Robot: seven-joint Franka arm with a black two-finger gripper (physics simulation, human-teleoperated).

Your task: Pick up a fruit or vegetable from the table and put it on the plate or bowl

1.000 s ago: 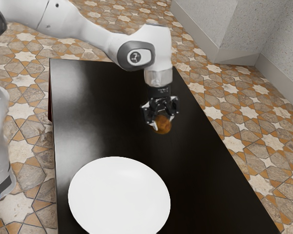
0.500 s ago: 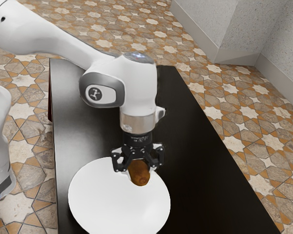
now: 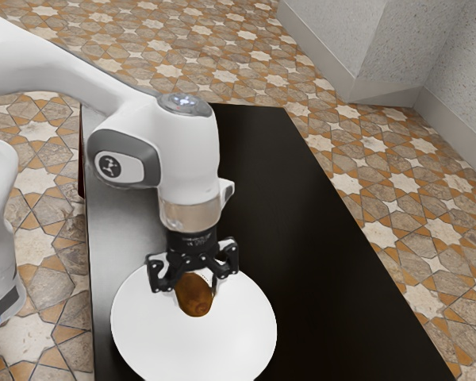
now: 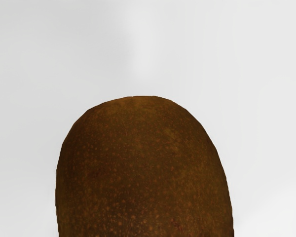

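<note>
I can read no words, numbers or brand names anywhere. The one mark is a small white emblem on the grey joint cap (image 3: 115, 163) of the arm (image 3: 55, 73), left of centre in the exterior view, and I cannot make letters of it.

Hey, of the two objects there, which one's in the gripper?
The brown fruit, clamped in the gripper over the white plate, which lies on the black table.

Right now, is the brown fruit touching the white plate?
Cannot tell. In the exterior view the brown fruit hangs in the gripper over the plate, with its underside hidden. The wrist view shows neither gap nor contact.
</note>
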